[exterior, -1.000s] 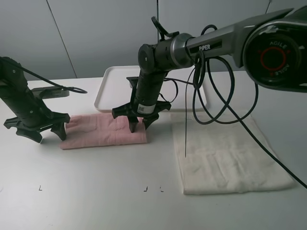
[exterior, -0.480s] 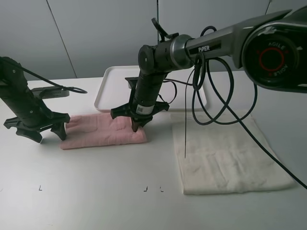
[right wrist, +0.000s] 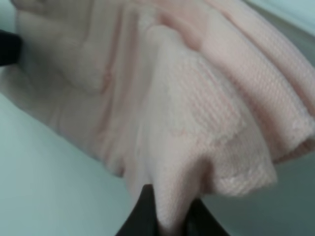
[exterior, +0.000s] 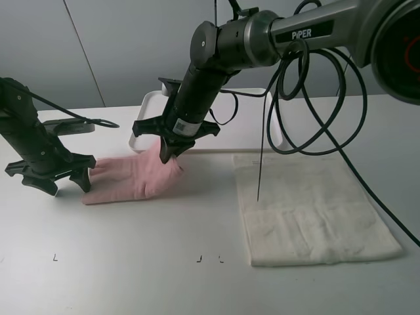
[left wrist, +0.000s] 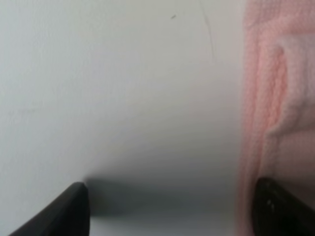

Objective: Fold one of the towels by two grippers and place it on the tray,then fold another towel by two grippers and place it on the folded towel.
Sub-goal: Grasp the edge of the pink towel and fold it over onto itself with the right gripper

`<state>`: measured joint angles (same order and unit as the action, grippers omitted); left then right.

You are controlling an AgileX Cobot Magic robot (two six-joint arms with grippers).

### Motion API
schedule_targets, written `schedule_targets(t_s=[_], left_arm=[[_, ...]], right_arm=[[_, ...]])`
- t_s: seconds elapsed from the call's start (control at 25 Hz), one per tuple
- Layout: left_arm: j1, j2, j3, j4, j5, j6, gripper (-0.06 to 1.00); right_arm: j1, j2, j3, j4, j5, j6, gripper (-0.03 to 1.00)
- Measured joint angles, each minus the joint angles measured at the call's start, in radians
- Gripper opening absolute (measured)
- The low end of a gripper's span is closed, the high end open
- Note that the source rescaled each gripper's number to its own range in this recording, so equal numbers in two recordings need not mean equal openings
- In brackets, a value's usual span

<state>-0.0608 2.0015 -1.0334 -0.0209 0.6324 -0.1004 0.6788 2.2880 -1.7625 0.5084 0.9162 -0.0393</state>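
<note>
Exterior high: right tool (exterior: 168,155) pinches pink towel (exterior: 131,178) edge, raised near tray (exterior: 143,131).

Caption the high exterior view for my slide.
Right fingers hold one end of the pink towel raised, near the tray.

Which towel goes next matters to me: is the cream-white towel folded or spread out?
Spread out: the cream-white towel lies flat as a wide square on the table.

Pink towel (exterior: 131,178), cream-white towel (exterior: 315,216), white tray (exterior: 246,134)
</note>
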Motion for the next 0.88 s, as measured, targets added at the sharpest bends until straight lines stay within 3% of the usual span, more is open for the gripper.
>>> schedule_targets(t_s=[0.48, 0.76, 0.88], left_arm=[[0.000, 0.000, 0.000, 0.000, 0.002, -0.002, 0.87], [0.000, 0.000, 0.000, 0.000, 0.002, -0.002, 0.87], [0.000, 0.000, 0.000, 0.000, 0.002, -0.002, 0.87]], right_arm=[[0.000, 0.000, -0.006, 0.254, -0.071, -0.081, 0.02], [0.000, 0.086, -0.010, 0.533, -0.073, -0.214, 0.02], [0.000, 0.112, -0.010, 0.602, -0.075, -0.251, 0.02]])
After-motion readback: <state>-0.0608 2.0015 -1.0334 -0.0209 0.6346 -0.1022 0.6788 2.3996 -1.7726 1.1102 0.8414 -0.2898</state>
